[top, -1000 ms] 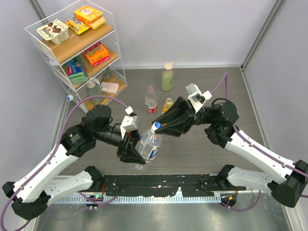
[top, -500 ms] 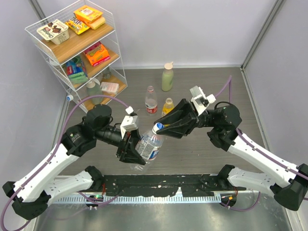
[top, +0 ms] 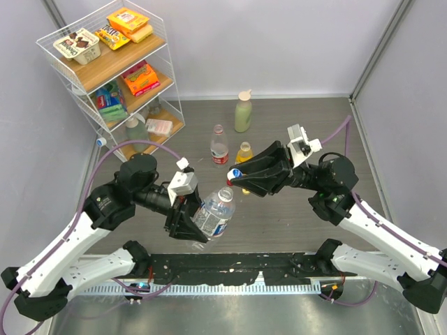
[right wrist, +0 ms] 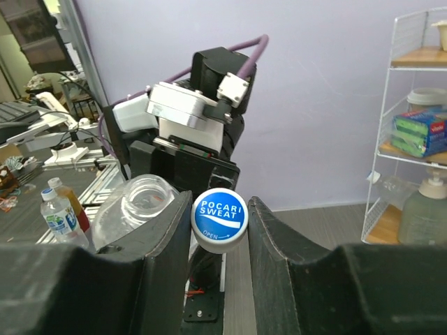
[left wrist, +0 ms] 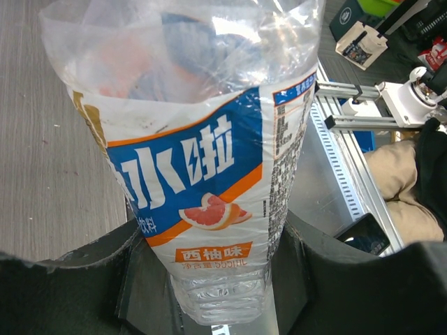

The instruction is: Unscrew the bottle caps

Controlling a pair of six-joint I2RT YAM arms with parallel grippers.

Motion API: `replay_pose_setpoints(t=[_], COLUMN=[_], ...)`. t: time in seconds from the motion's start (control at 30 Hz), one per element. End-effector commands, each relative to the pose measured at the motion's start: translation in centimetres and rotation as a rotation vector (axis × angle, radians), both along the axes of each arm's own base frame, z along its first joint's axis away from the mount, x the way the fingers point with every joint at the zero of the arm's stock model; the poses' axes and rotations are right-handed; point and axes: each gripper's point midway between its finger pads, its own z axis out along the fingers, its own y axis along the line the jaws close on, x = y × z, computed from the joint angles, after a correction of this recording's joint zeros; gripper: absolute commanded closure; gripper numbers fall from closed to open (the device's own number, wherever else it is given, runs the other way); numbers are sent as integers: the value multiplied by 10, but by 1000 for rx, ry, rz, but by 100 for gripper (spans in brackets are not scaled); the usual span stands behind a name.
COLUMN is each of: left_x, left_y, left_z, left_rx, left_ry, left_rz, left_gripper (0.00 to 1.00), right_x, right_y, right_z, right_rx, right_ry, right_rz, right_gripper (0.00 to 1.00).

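Blue-white cap, light and rigid, sits pinched in my right gripper, one o'clock off the open bottle; my left gripper clamps its thin, crushable body.

The left arm angles inward from the table's near edge, the left gripper clamped around the lower body of a clear bottle. The right arm extends leftward opposite it, the right gripper pinching a blue-white cap just clear of the bottle's open mouth.
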Motion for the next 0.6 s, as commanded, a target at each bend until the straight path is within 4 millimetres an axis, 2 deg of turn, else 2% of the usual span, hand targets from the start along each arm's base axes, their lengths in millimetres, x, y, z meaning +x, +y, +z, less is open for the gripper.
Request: replay_pose_setpoints(t=[0.0,0.13,0.3,0.47,0.57], left_x=[-6,-3,6,27,46], left_y=[2,1,-1,-4,-6], left_z=[14,12,6,-10,-15], left_rx=[-47,-40,-22,13,21], left_ry=[-48,-51,-70,-106,-137], left_rz=[-41,-32,17,136,244], left_gripper=[100,100,100,100,100], right_x=[13,19,38,66,89], right_y=[-4,-4,-5,-14,-22], right_z=[5,4,-4,-22,-40], right_rx=[26,23,-3,-23,-53], right_ry=[-3,14,67,146,195], right_rz=[-84,-111,-205,-371,-496], right_gripper=[98,98,98,98,98])
